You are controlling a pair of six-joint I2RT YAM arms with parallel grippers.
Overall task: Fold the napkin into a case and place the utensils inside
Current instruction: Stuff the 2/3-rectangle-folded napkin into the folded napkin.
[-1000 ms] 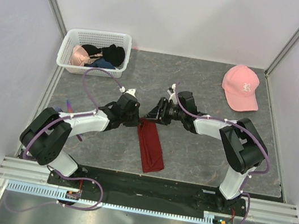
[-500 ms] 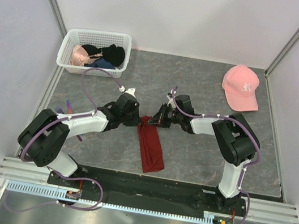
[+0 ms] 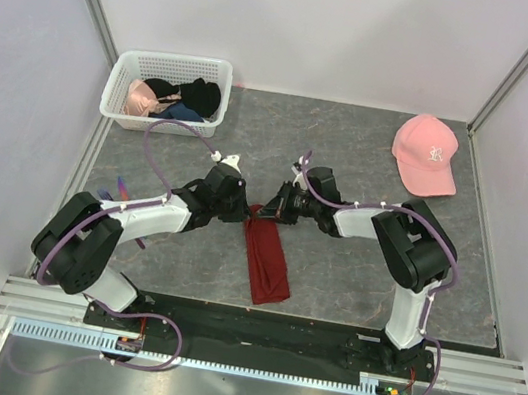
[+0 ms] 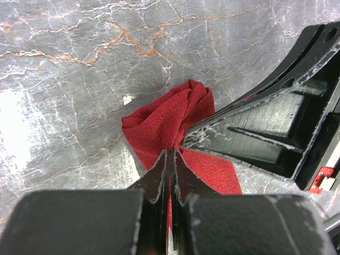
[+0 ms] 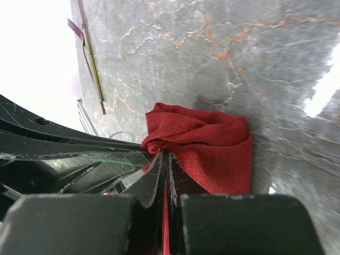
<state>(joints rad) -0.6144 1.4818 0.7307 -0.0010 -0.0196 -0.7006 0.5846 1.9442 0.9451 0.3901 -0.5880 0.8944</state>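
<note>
Both my grippers meet at the far end of the dark red napkin (image 3: 267, 259), which lies as a narrow folded strip on the grey marbled table (image 3: 353, 273), running from between my arms back toward their bases. My left gripper (image 4: 170, 155) has its fingers pressed nearly together, a thin edge of red cloth pinched between them. My right gripper (image 5: 164, 157) comes in from the opposite side, its fingers likewise narrowed onto a fold of the same cloth. Between the two grips, the napkin's end bunches into a small raised crumple just beyond both sets of fingertips. A white basket (image 3: 121, 82) of garments sits at the far left corner, and a pink cap (image 3: 426, 154) rests far right, both well apart from the cloth.
</note>
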